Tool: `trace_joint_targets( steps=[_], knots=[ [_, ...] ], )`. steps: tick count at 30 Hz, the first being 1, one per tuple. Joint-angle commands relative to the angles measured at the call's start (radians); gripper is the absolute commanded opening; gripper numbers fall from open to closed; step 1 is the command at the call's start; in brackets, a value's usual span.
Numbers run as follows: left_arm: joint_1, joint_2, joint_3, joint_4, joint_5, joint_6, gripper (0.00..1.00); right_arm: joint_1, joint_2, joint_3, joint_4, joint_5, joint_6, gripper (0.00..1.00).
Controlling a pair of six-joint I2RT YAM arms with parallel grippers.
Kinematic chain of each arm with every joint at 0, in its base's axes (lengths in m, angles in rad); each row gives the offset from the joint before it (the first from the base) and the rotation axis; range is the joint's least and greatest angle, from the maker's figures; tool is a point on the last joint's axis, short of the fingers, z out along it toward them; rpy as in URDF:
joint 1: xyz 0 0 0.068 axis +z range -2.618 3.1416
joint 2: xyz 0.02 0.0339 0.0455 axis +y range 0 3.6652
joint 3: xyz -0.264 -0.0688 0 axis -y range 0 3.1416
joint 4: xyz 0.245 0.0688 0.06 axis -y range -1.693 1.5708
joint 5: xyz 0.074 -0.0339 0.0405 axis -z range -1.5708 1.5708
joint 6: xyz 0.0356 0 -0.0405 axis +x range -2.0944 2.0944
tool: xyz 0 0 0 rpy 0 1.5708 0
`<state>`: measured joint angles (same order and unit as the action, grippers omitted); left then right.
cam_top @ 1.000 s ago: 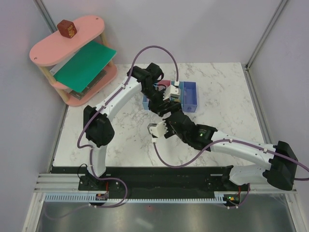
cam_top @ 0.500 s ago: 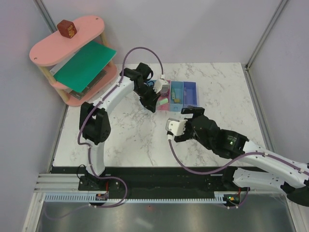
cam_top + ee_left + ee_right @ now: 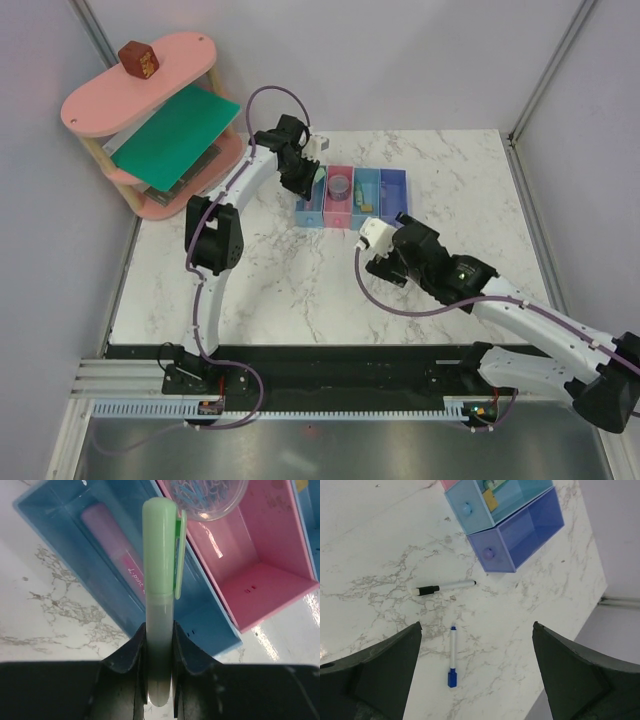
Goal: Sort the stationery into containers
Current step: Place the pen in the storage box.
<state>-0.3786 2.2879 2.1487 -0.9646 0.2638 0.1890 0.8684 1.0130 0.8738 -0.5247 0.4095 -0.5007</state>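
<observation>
Four bins stand in a row: light blue (image 3: 311,203), pink (image 3: 339,198), blue (image 3: 367,194) and blue-violet (image 3: 395,193). My left gripper (image 3: 303,176) is shut on a green stick (image 3: 160,560) and holds it over the light blue bin (image 3: 75,530). A pink stick (image 3: 112,550) lies in that bin. The pink bin (image 3: 260,555) holds a round clear tub of paper clips (image 3: 207,497). My right gripper (image 3: 476,626) is open and empty above the table, just in front of the bins. Below it lie a black-capped pen (image 3: 445,587) and a blue-capped pen (image 3: 452,657). The blue bin (image 3: 470,510) holds a yellow piece (image 3: 490,501).
A pink oval shelf (image 3: 140,110) stands at the back left with a green sheet (image 3: 175,135) in it and a brown block (image 3: 138,58) on top. Grey walls close the table on the left, back and right.
My left gripper has swung back and left with the green stick, to over the light blue bin. My right gripper has moved right and slightly toward the front.
</observation>
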Motion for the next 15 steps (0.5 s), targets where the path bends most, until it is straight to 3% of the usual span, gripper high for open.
trace_joint_targets(
  steps=[1, 4, 7, 11, 15],
  knots=[
    [-0.009, 0.057, 0.063, 0.020, 0.020, -0.111, 0.02, -0.129, 0.103, 0.054, -0.018, -0.138, 0.194, 0.98],
    [-0.008, 0.090, 0.088, 0.020, 0.054, -0.118, 0.03, -0.215, 0.197, 0.082, -0.044, -0.294, 0.287, 0.98],
    [-0.008, 0.101, 0.109, 0.020, 0.071, -0.109, 0.11, -0.284, 0.289, 0.103, -0.046, -0.438, 0.335, 0.98],
    [-0.008, 0.090, 0.103, 0.020, 0.086, -0.086, 0.27, -0.367, 0.393, 0.111, 0.009, -0.514, 0.399, 0.98],
    [-0.008, 0.050, 0.085, 0.020, 0.120, -0.080, 0.35, -0.420, 0.484, 0.102, 0.071, -0.552, 0.458, 0.98]
  ],
)
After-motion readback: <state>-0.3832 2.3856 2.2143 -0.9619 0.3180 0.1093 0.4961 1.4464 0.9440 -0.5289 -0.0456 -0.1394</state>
